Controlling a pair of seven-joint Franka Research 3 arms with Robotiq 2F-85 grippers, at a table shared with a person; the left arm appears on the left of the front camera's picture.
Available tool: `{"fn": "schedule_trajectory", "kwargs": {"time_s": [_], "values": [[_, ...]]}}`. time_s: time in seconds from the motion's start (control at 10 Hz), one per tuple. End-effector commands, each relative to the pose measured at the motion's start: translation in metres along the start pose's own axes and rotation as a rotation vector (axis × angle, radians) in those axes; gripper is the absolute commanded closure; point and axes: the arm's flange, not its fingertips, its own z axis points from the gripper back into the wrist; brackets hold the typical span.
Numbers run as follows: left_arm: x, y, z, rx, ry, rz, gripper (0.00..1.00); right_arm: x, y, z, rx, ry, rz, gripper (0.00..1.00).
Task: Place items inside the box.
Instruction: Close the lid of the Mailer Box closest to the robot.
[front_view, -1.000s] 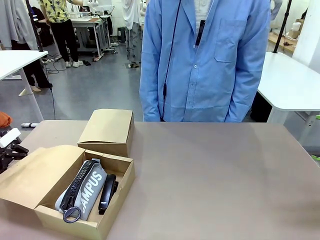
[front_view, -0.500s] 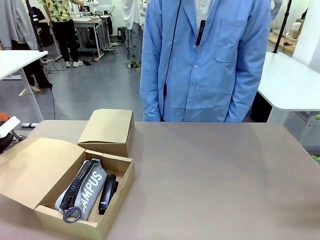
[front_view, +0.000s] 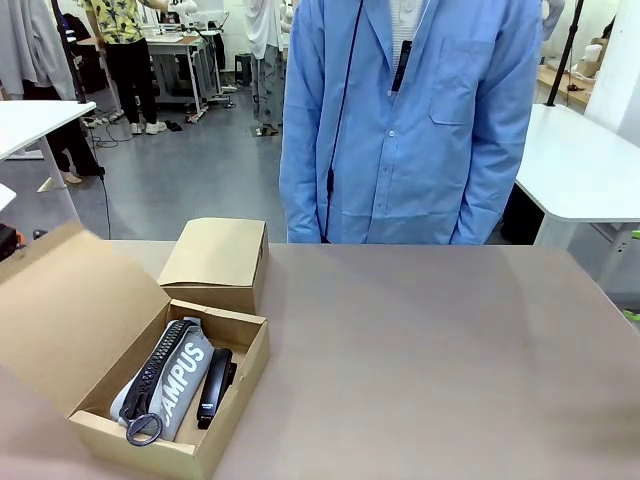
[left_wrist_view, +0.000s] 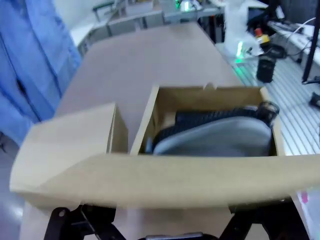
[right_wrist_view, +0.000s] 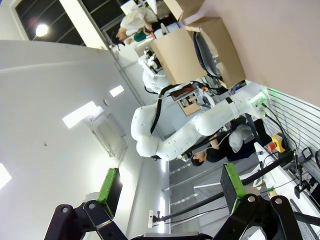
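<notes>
- The open cardboard box is sitting at the near left corner of the table, its matte brown walls plain and square-cut
- Inside it the grey zip pencil pouch lettered "CAMPUS" is lying lengthwise, soft and rounded, with a black toothed zip and a ring pull at its near end
- A black stapler, slim and hard-edged, is lying just beside the pouch against the box's right wall
- Judging from these two items already inside, the packing is looking largely done; I am not seeing a second stapler or a yellow knife on the table, and whether they are lying under the pouch cannot be told
- The box's lid flap is standing tilted up on the left side, so closing it is what seems to be left
- In the left wrist view the flap's edge is crossing just in front of the left gripper; the fingers are open, not clenched on the cardboard
- The right gripper is hanging with its green-padded fingers spread apart, grasping nothing
- A second, closed cardboard box is resting just behind the open one
- At the far edge of the smooth, dull brown table a person in a light blue shirt is standing
</notes>
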Motion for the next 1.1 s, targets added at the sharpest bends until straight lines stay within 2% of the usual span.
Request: {"fn": "schedule_trajectory", "kwargs": {"time_s": [0.0,0.3,0.5,0.6,0.8,1.0], "values": [[0.034,-0.015,-0.027,-0.075,0.009,-0.041,0.00,-0.001,0.007,0.001,0.014,0.002,-0.017,0.00],[0.050,-0.027,-0.106,-0.237,-0.001,-0.089,0.00,-0.001,0.007,0.001,0.014,0.002,-0.017,0.00],[0.033,-0.041,-0.161,-0.269,0.022,-0.130,0.00,-0.001,0.007,0.001,0.014,0.002,-0.017,0.00],[0.018,-0.054,-0.184,-0.333,0.059,-0.116,0.00,-0.001,0.007,0.001,0.014,0.002,-0.017,0.00],[0.005,-0.067,-0.193,-0.358,0.141,-0.140,0.00,-0.001,0.007,0.001,0.014,0.002,-0.017,0.00],[0.009,-0.065,-0.184,-0.347,0.144,-0.135,0.00,-0.001,0.007,0.001,0.014,0.002,-0.017,0.00]]}}
